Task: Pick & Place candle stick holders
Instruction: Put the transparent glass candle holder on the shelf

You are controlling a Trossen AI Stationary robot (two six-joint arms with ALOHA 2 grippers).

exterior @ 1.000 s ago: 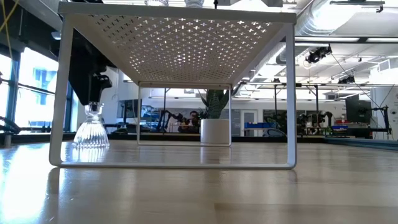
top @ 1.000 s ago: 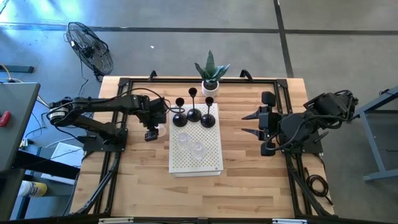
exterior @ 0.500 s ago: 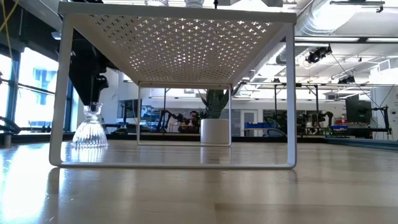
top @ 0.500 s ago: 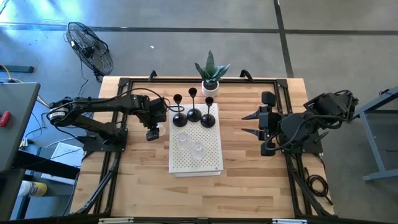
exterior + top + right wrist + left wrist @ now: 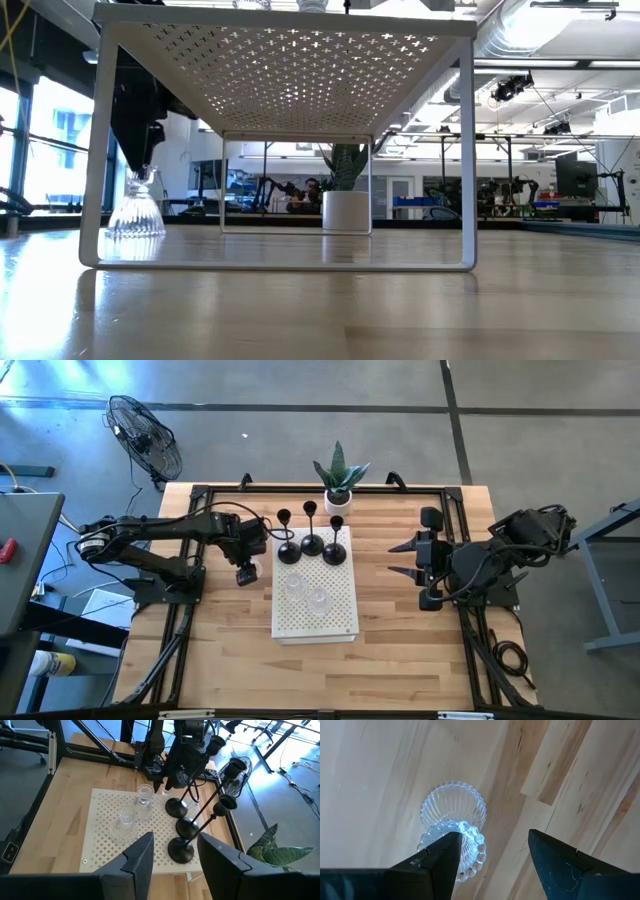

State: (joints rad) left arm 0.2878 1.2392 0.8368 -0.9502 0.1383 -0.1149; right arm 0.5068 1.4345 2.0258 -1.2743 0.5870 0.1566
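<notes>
— What do we see on the bench right now?

— We see a white perforated stand in the middle. On its far end stand three black candle stick holders in a row, and nearer the middle of its top two clear glass holders, close together. A green plant in a white pot sits beyond the stand at the far edge.

— And the third glass one?

— We find the glass holder standing upright on the wood, just beside the stand's left side. The low view shows it by the stand's left leg, resting on the bench.

— Where is the left tool?

— The left tool hangs right over that glass holder. In the left wrist view its fingers are spread apart, one over the holder's beaded rim and the other off to the side, and we see no grip.

— And the right one?

— The right tool waits over the bench to the right of the stand, well apart from everything, its fingers parted around nothing.
</notes>
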